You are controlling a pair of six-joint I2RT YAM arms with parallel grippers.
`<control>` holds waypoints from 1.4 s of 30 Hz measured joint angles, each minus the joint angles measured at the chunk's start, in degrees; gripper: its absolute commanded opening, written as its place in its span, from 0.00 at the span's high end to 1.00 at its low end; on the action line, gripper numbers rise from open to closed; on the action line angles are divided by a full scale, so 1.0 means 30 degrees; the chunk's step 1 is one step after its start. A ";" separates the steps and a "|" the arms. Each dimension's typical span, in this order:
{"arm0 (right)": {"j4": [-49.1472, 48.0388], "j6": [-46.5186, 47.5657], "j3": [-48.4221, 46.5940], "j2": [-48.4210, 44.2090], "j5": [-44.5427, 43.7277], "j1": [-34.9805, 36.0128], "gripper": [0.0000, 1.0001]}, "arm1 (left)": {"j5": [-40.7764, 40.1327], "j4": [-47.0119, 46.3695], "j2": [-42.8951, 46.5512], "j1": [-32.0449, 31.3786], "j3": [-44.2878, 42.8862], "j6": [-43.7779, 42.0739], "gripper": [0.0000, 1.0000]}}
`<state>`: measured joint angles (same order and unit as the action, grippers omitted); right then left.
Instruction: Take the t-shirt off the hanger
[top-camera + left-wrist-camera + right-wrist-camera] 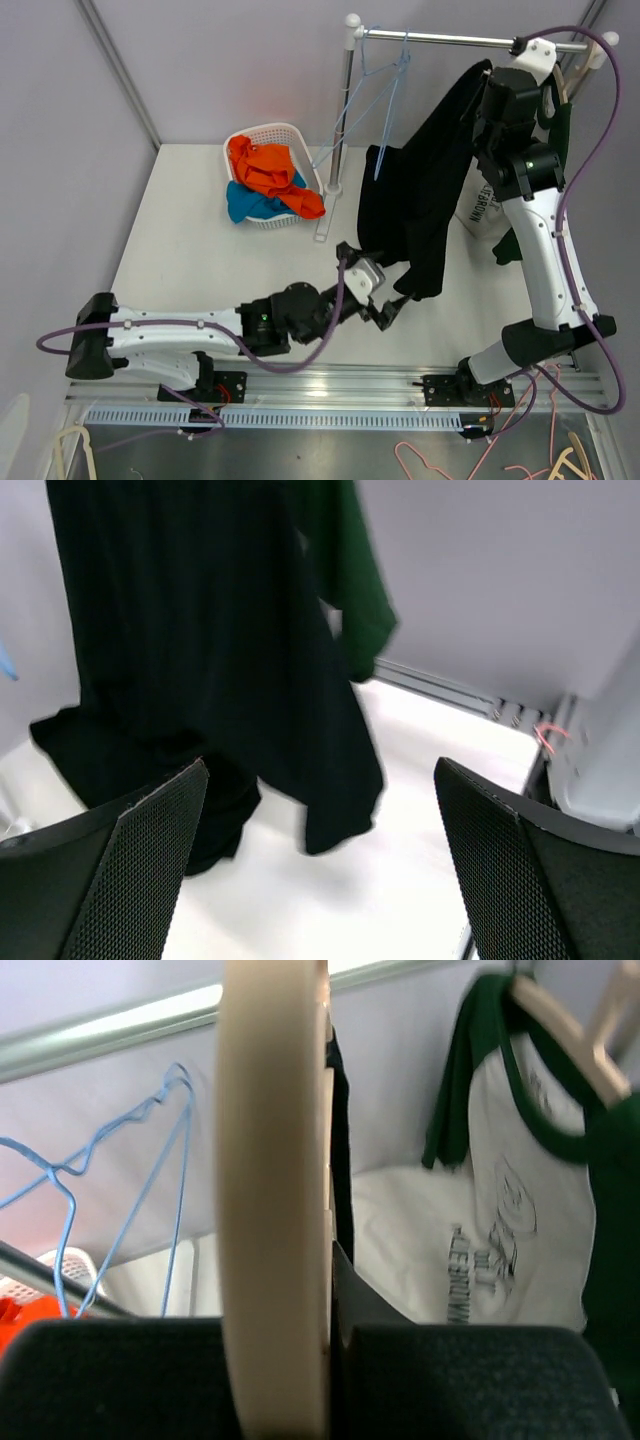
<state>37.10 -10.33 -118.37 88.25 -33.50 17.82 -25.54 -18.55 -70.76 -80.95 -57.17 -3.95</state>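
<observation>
Black t-shirt (420,200) hangs just ahead of L gripper (320,855), jaws wide, empty. R gripper (285,1360) clamped on wooden hanger (270,1160). Fabric soft, light, floppy; prob best pinch hem, pull down.

Blurred hanger (272,1190) cut off top; black t-shirt (200,630) top cropped.

L pincer (320,815) spread wide, R pincer (280,1370) clamped

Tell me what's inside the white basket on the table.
The white basket holds a crumpled orange garment lying on top of a blue garment. Anything beneath them, and the basket's floor, is covered and cannot be seen.
</observation>
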 measured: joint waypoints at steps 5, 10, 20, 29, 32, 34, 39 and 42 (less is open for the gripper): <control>0.1610 -0.2980 0.1778 -0.1566 -0.0401 0.0117 1.00 | 0.0583 -0.4138 -0.1253 -0.1290 0.1945 -0.2280 0.01; 0.2477 -0.4779 0.2535 -0.2324 -0.0291 0.0182 1.00 | 0.0525 -0.6747 -0.3118 -0.1304 0.1727 -0.3402 0.01; 0.3395 -0.6215 0.3883 -0.3133 0.0568 0.0517 1.00 | -0.1399 -0.7810 -0.7351 -0.0262 -0.1865 -0.4488 0.99; 0.5865 -0.6703 0.0991 -0.1355 0.1151 -0.0342 1.00 | -0.1960 -1.1060 -0.4707 -0.2237 0.1122 -0.7016 0.99; 0.7089 -0.6623 0.0102 -0.0495 0.1880 -0.1086 1.00 | -0.2412 -1.2939 -0.3198 -0.4065 0.2994 -0.8517 0.99; 0.8225 -0.6550 -0.1027 0.0306 0.2477 -0.1617 1.00 | -0.2914 -1.4149 -0.2404 -0.5049 0.3920 -0.9442 0.99; 0.9027 -0.6470 -0.3665 0.2535 0.3410 -0.3198 1.00 | -0.3745 -1.6844 -0.1763 -0.7781 0.5508 -1.1409 0.99; 0.9464 -0.6368 -0.4350 0.3133 0.4087 -0.3636 1.00 | -0.4364 -1.7398 -0.1770 -0.8378 0.6011 -1.2050 0.99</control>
<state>65.49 -29.43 -131.41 97.65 -21.23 6.92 -38.63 -70.74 -76.07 -106.08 -39.13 -40.10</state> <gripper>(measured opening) 0.067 0.009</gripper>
